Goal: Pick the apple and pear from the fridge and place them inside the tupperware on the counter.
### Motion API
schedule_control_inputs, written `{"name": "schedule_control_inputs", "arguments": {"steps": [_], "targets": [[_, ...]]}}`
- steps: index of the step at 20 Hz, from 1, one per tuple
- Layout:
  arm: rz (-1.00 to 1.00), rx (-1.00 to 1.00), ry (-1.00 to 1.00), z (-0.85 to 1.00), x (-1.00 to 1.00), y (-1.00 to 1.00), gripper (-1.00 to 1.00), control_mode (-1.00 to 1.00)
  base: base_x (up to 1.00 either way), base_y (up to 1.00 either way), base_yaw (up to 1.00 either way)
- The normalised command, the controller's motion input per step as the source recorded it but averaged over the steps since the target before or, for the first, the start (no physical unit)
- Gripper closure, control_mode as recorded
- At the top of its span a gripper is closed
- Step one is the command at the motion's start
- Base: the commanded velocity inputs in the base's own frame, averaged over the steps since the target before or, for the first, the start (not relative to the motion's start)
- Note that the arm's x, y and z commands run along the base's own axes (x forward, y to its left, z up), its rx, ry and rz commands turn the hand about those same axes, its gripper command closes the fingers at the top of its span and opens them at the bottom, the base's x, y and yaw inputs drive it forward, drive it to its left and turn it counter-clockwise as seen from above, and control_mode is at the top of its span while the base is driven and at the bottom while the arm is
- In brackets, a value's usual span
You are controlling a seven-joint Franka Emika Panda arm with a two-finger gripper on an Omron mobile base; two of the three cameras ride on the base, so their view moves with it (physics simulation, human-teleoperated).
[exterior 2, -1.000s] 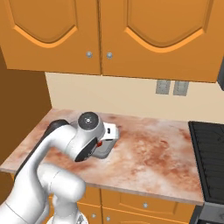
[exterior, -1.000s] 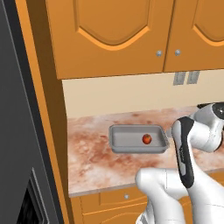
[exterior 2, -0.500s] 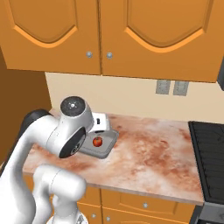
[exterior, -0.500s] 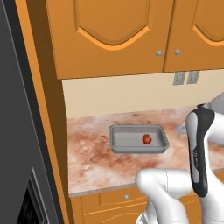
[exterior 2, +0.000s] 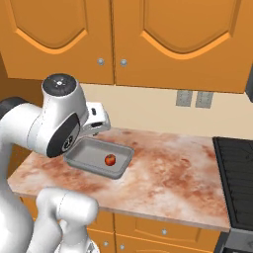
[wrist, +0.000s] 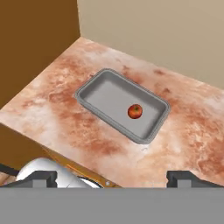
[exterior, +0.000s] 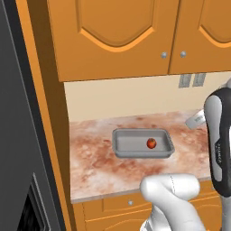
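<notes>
My gripper hangs above the counter with its jaws spread wide and nothing between them; my two dark fingertips sit far apart at the bottom of my hand view. Below me the grey tupperware rests on the marbled stone, and the apple lies inside it, toward the end farther from the brown side panel. From the left base view the apple sits in the right half of the tupperware, under the orange wall cabinets.
</notes>
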Motion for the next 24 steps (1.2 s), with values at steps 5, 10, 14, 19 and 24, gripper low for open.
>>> {"name": "schedule_control_inputs", "arguments": {"steps": [5, 10, 14, 19, 24], "targets": [[0.10, -0.03, 0.00, -0.01, -0.32, 0.15, -1.00, 1.00, -0.56, 0.27, 0.15], [0.00, 0.00, 0.00, 0.00, 0.00, 0.00, -1.00, 1.00, -1.00, 0.32, 0.25], [0.00, 0.00, 0.00, 0.00, 0.00, 0.00, -1.00, 1.00, -1.00, 0.18, 0.18], [0.00, 0.00, 0.00, 0.00, 0.00, 0.00, -1.00, 1.00, -1.00, 0.11, 0.09], [0.00, 0.00, 0.00, 0.00, 0.00, 0.00, -1.00, 1.00, -1.00, 0.19, 0.07]]}}
